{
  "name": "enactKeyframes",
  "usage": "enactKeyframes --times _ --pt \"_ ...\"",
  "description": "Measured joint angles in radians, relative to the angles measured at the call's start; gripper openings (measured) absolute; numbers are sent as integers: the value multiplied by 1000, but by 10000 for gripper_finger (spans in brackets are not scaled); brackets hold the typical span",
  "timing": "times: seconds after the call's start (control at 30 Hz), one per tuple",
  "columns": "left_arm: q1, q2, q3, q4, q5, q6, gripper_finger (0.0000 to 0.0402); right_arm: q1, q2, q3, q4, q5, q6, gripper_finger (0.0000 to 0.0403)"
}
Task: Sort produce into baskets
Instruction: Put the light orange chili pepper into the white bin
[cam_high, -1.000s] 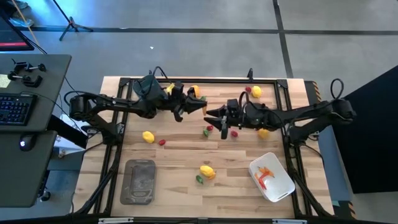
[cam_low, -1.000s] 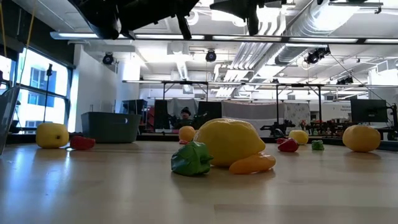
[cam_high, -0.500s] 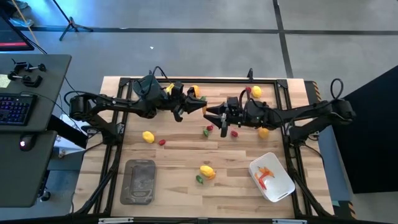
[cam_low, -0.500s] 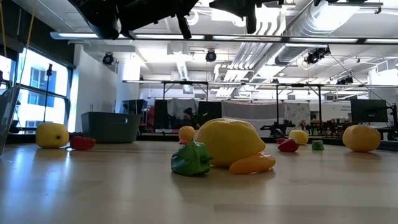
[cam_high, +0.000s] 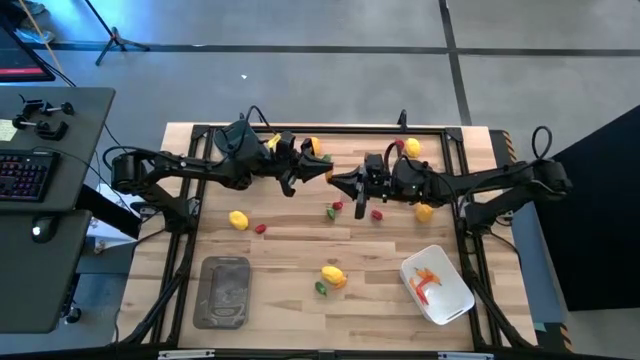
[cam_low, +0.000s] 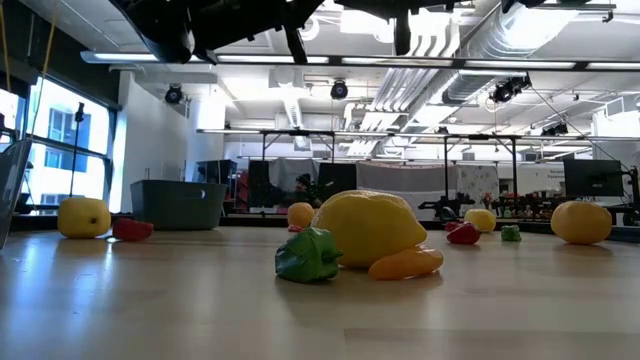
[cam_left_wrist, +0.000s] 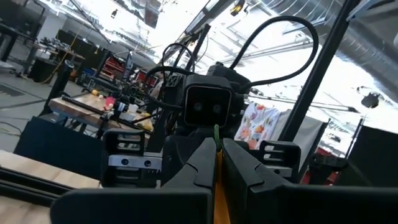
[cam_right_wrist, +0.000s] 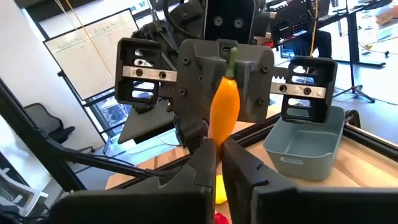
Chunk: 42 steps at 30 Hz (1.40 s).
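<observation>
My left gripper and my right gripper meet tip to tip above the table's far middle. My left gripper is shut on an orange carrot stick with a green top. My right gripper shows only a narrow slit between its fingers, right at the carrot's thin lower end. Lemons and red and green pieces lie on the table. The blue-grey tub stands at the far left, the grey tray near left, and the white tub near right. My left gripper pinches the carrot's thick upper half between its two fingers. It comes level from the table's left. The carrot stands roughly upright, green top up, lifted clear of the table. My right gripper's fingertips are at the carrot's thin lower end. I cannot tell whether they touch it.
A lemon also lies at the far right and an orange under the right arm. An orange round sits by the left gripper. The white tub holds orange sticks. Bare wood shows in the near middle between tray and white tub.
My right gripper has risen a little. The left gripper and the carrot have kept still.
</observation>
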<state>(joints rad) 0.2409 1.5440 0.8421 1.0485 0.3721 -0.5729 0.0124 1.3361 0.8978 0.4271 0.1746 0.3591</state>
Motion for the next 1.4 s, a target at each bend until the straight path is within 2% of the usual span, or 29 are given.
enactKeyframes --times 0.23,0.37,0.7,0.9,1.1,1.2,1.4 --pt "-1 0 0 -3 2 9 0 0 0 4 -2 -13 7 3" --pt "2 -1 1 1 3 8 14 0 0 25 -20 -30 7 2" --pt "3 0 1 -6 15 48 73 3 -2 113 -218 -34 23 0" --pt "18 -2 0 -10 23 78 91 3 -3 164 -359 -27 46 0" --pt "68 -16 -1 -4 118 80 92 17 -22 259 -644 -55 79 0" --pt "83 -17 -1 -5 125 80 92 35 -40 311 -829 -77 119 0" --pt "101 -18 -1 -17 158 84 92 110 -63 417 -1277 -162 309 0"
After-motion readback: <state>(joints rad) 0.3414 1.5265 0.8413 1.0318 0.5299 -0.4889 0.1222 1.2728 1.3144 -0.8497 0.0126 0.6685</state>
